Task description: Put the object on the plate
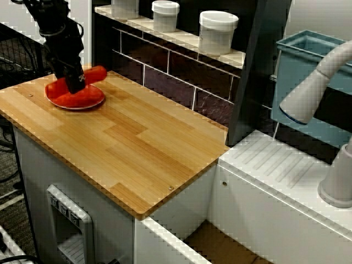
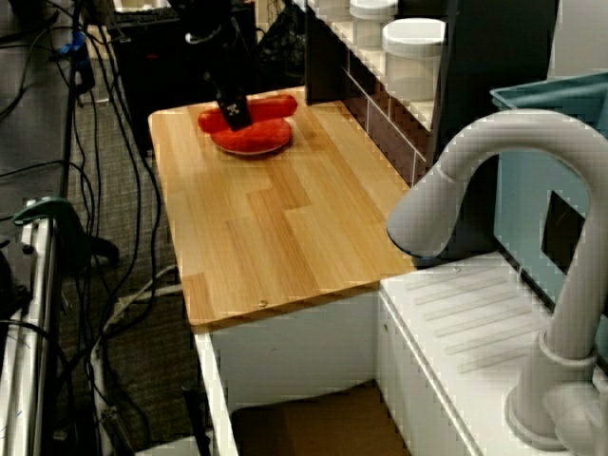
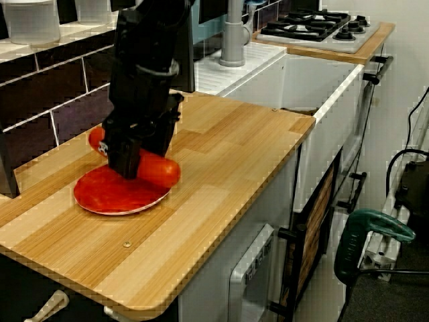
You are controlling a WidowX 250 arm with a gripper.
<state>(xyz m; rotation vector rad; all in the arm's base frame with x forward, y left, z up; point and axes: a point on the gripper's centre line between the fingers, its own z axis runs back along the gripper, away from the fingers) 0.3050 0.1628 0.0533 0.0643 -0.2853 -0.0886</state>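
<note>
The object (image 1: 98, 73) is a smooth red-orange cylinder lying across the plate (image 1: 83, 102) at the far left end of the wooden counter. The plate is small, round and red-orange with a paler rim. My black gripper (image 1: 75, 85) comes down from above and straddles the object's middle, its fingers tight against both sides. From the sink side, the object (image 2: 274, 106) pokes out on both sides of the gripper (image 2: 235, 116) over the plate (image 2: 258, 143). From the counter's end, the object (image 3: 159, 172) sits low over the plate (image 3: 114, 196) with the gripper (image 3: 127, 164) hiding its centre.
White lidded jars (image 1: 218, 32) stand on the tiled shelf behind the counter. A dark upright post (image 1: 258, 66) ends the counter on the right. Beyond it are a grey faucet (image 1: 313, 88), a white drainboard (image 1: 275, 165) and a teal bin (image 1: 308, 55).
</note>
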